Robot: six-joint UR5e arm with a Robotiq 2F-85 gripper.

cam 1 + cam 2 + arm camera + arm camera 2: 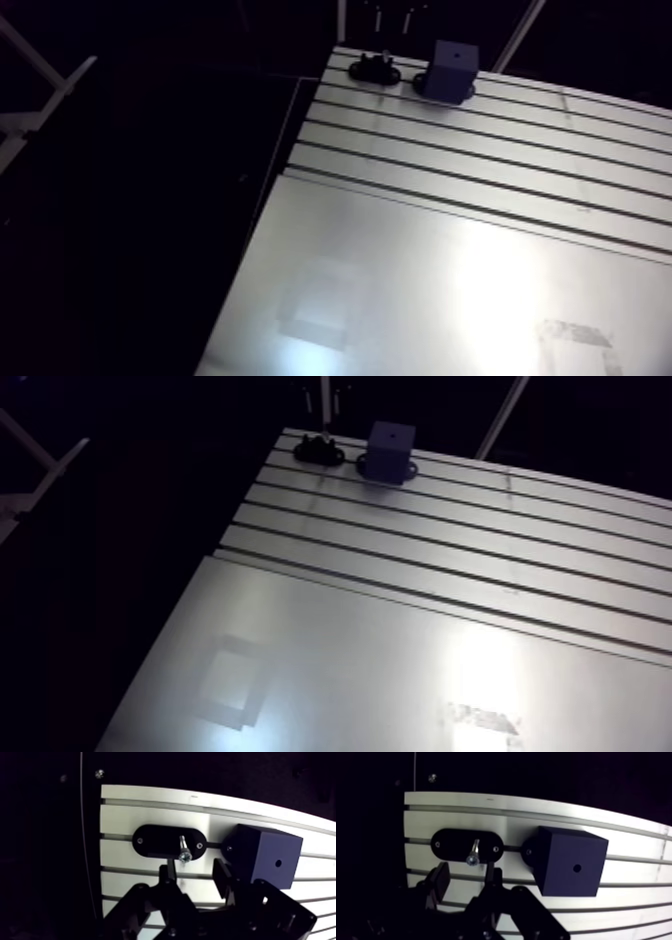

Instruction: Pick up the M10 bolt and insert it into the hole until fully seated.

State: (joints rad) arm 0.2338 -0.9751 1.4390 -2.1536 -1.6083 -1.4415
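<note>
In the wrist view a silver bolt (184,850) stands in a black oval holder (150,842) screwed to the slotted table (120,807), with its head toward the camera. Beside the holder sits a dark cube block (265,859) with a small round hole (278,862) in its face. My gripper (195,877) hovers just short of the bolt and is open. Its two black fingers (167,874) have only bare table between them, and the bolt head lies ahead of the gap. In the arm view the holder (373,70) and the block (447,70) stand at the table's far edge.
The slotted aluminium rails (480,150) run across the far half of the table. A smooth metal sheet (400,290) covers the near half. The table's left edge (270,190) drops off into darkness.
</note>
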